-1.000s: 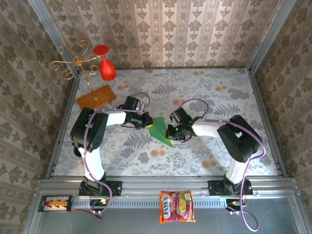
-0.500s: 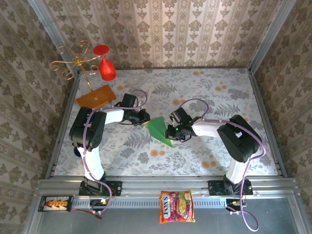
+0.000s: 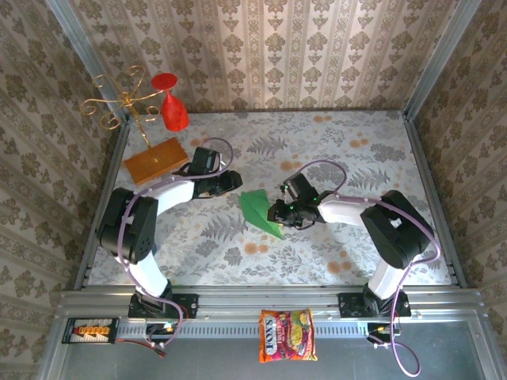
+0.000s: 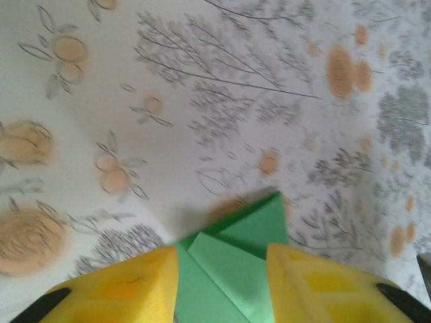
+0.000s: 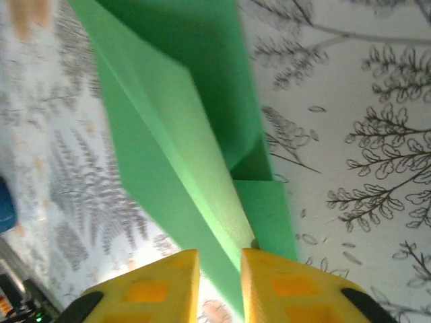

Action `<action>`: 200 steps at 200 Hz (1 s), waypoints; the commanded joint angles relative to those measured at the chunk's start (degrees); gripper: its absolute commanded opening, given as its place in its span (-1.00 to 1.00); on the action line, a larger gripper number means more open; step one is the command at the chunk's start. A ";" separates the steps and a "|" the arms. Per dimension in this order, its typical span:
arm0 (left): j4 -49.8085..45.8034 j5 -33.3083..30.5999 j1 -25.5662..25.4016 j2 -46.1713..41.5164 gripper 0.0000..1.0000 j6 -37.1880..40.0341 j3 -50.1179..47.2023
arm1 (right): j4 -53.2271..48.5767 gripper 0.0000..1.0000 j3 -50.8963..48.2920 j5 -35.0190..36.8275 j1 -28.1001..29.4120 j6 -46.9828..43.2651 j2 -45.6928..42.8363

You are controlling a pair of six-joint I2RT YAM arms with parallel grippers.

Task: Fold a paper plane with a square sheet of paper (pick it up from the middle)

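A: Where is the paper plane found?

B: The paper plane (image 3: 261,212) is seen lying on the flower-patterned table (image 3: 356,158), near the middle, between the two arms. From above it is shown as a slim bright green wedge, its broad end towards the far left and its point towards the near right.

A: What is made out of the left claw?

B: The left claw (image 3: 230,183) is seen just beside the broad end of the paper, not touching it. In the left wrist view its yellow fingers (image 4: 128,282) are spread well apart and the green folds (image 4: 232,259) are seen on the table beyond the gap. The claw (image 4: 222,250) is released and nothing is held in it.

A: And the right claw?

B: The right claw (image 3: 275,213) is placed against the right edge of the plane. In the right wrist view a raised fold (image 5: 182,134) is seen running down the paper and into the narrow gap between the yellow fingers (image 5: 151,289). The claw (image 5: 220,259) is parted a little; no clamp on the fold is made out.

A: What else is noted?

B: An orange-brown board (image 3: 155,157) is seen at the far left of the table, well apart from the plane, and a printed snack packet (image 3: 287,336) on the rail at the near edge.
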 commanded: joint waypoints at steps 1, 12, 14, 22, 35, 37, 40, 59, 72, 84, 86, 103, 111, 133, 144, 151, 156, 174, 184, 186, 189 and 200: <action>0.76 -0.58 -0.80 -3.29 -0.13 -3.65 -3.37 | 4.50 -0.43 -1.23 0.43 -1.36 0.05 -4.72; 1.16 -0.58 -2.40 -4.64 -0.07 -4.54 -4.60 | 4.55 -0.33 -1.86 0.99 -2.01 -0.90 -5.16; 1.22 -0.51 -2.50 -4.85 -0.06 -4.69 -4.77 | 4.48 -0.32 -1.95 0.99 -2.14 -1.11 -5.17; 1.71 -0.41 -2.77 -5.73 -0.02 -5.40 -5.71 | 4.16 -0.29 -2.15 0.87 -2.61 -2.19 -5.10; 3.38 0.92 -3.00 -6.96 0.12 -6.02 -7.38 | 3.09 -0.27 -2.15 0.95 -3.44 -4.02 -4.83; 3.51 1.16 -3.04 -7.10 0.14 -6.14 -7.62 | 3.08 -0.27 -2.15 0.92 -3.61 -4.33 -4.80; 3.87 1.44 -3.05 -7.30 0.16 -6.36 -7.90 | 3.03 -0.26 -2.15 0.76 -3.80 -4.73 -4.81; 5.26 2.18 -3.18 -8.32 0.33 -7.52 -9.83 | 3.02 -0.23 -1.53 -1.25 -4.74 -7.66 -3.96; 6.46 2.41 -3.26 -8.80 0.44 -8.14 -11.02 | 2.85 -0.23 -0.19 -3.78 -5.01 -9.97 -2.61; 7.46 2.50 -3.26 -9.21 0.56 -8.48 -11.98 | 2.49 -0.22 1.26 -6.02 -5.02 -11.98 -1.03; 7.61 2.56 -3.26 -9.22 0.58 -8.40 -12.11 | 2.43 -0.22 1.47 -6.30 -5.02 -12.27 -0.79; 8.35 2.84 -3.26 -9.85 0.74 -7.62 -12.93 | 1.12 -0.21 3.89 -7.39 -5.00 -13.68 1.61; 8.92 3.13 -3.43 -10.11 0.84 -6.63 -13.25 | 0.57 -0.21 4.90 -7.63 -5.02 -14.06 2.78; 8.57 3.02 -4.44 -10.89 1.00 -3.24 -12.89 | 1.00 -0.22 6.59 -8.91 -5.02 -14.33 5.10; 7.66 2.54 -4.58 -11.06 1.00 -2.24 -12.58 | 1.35 -0.22 7.21 -9.86 -5.02 -14.50 6.13; 7.14 2.47 -4.58 -11.10 1.00 -1.95 -12.36 | 1.57 -0.23 7.61 -10.46 -5.02 -14.70 6.89; 6.90 2.29 -4.58 -11.19 1.00 -1.75 -12.31 | 1.55 -0.24 7.90 -10.68 -5.02 -14.85 7.36; 6.57 1.84 -4.58 -11.36 1.00 -1.62 -12.61 | 1.57 -0.27 8.47 -11.34 -5.06 -15.27 8.54; 6.46 1.80 -4.50 -11.37 1.00 -1.62 -12.71 | 1.77 -0.29 8.63 -11.89 -5.09 -15.50 9.09; 6.46 1.79 -4.50 -11.36 1.00 -1.63 -12.71 | 1.72 -0.29 8.68 -11.92 -5.10 -15.61 9.07; 6.38 1.77 -4.49 -11.36 1.00 -1.64 -12.69 | 1.70 -0.30 8.79 -12.00 -5.11 -15.68 9.23; 6.17 1.49 -4.45 -11.38 1.00 -1.71 -12.79 | 1.63 -0.34 8.99 -12.18 -5.11 -15.99 9.59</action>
